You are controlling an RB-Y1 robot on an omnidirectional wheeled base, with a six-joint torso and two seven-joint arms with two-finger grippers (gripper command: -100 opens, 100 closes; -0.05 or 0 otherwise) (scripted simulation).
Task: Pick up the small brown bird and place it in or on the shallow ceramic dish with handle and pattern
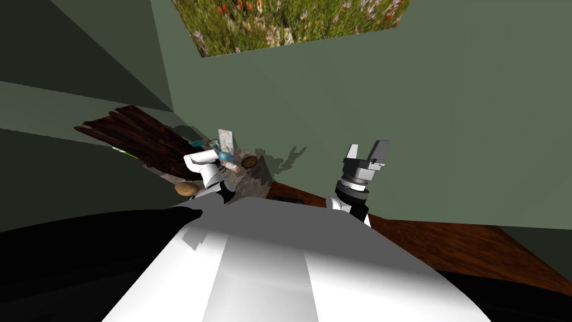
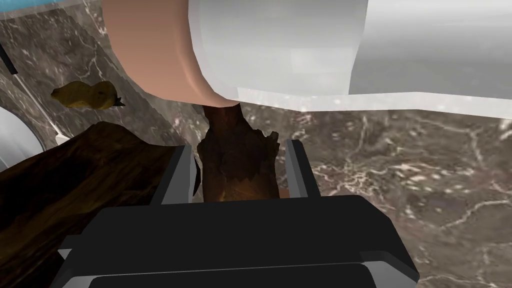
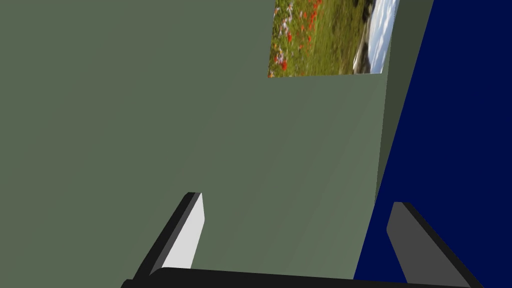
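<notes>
In the left wrist view my left gripper (image 2: 239,165) is shut on a small, rough, dark brown bird (image 2: 237,160); the fingers (image 2: 177,172) press its two sides above a brown marble tabletop (image 2: 400,165). Just beyond the bird a large rounded pink and white object (image 2: 225,45) looms close. A curved white rim (image 2: 12,135) shows at the edge past a dark wooden piece (image 2: 65,190); I cannot tell whether it is the dish. In the head view the left gripper (image 1: 226,159) hovers over the small table (image 1: 254,181). My right gripper (image 1: 367,151) is raised by the green wall, open and holding nothing.
A small olive-yellow figure (image 2: 85,96) lies on the marble beyond the wooden piece. A brown oval thing (image 1: 249,162) sits on the table and another (image 1: 187,189) near my left forearm. Dark wooden planks (image 1: 139,137) lean left of the table. The wall is close behind.
</notes>
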